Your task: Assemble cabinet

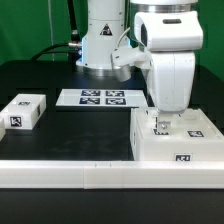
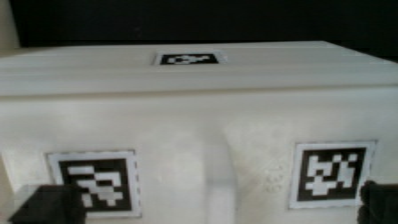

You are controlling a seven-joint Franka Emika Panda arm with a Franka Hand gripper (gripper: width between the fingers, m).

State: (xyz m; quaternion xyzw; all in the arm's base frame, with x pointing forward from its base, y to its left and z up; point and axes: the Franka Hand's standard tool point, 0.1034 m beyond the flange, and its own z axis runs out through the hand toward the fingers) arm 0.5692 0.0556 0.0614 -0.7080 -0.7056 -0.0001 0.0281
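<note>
The cabinet (image 1: 185, 143) is a large white box with black-and-white tags, lying on the black table at the exterior view's right. My gripper (image 1: 161, 127) points straight down onto its top face, near the box's left part. In the wrist view the cabinet (image 2: 196, 100) fills the picture, with two tags on the near face and one on the far face. My gripper (image 2: 206, 205) is open. Its dark fingertips (image 2: 36, 205) show at the two sides, far apart, with the tagged face between them. I cannot tell whether the tips touch the box.
A small white tagged block (image 1: 22, 112) lies at the exterior view's left. The marker board (image 1: 100, 97) lies flat behind the middle. A long white rail (image 1: 60, 172) runs along the front edge. The arm's base (image 1: 100, 45) stands at the back.
</note>
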